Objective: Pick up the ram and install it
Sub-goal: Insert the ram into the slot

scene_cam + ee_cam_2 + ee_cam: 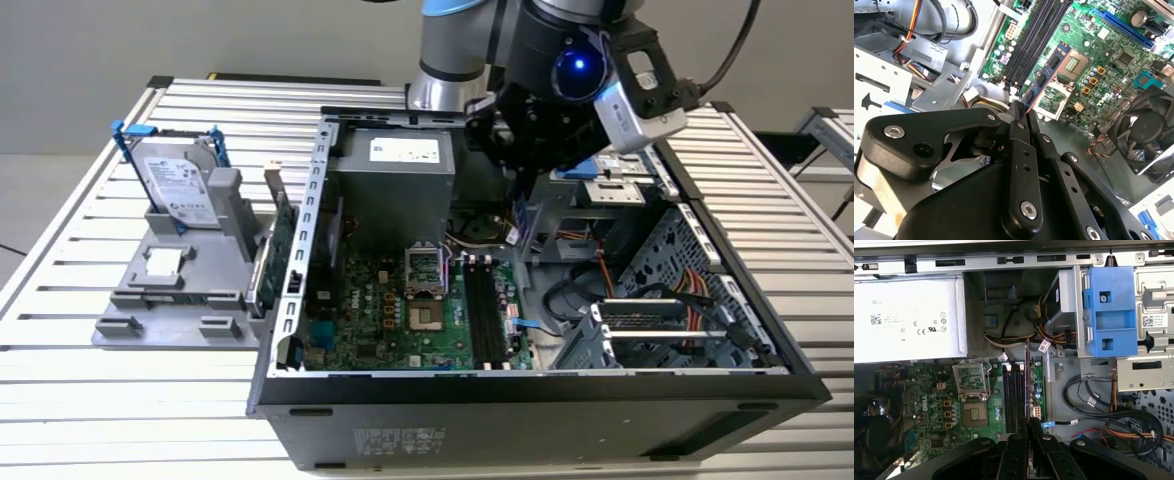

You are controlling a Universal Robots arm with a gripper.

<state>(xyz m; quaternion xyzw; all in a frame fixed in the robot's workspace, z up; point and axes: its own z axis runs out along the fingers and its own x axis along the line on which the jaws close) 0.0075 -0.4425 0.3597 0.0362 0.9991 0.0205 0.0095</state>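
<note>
The tool [1028, 432] has the ram [1027, 385] clamped edge-on right above the motherboard's slots [1014, 395], so it's picked up but not seated.

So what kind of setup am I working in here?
Likely a PC assembly test bench: an open computer case lies on a slatted metal table, a hard drive stands in a grey fixture, and the gripper holds the ram.

Slatted table [80, 375]: computer case [534, 410], grey fixture [174, 300].
</note>
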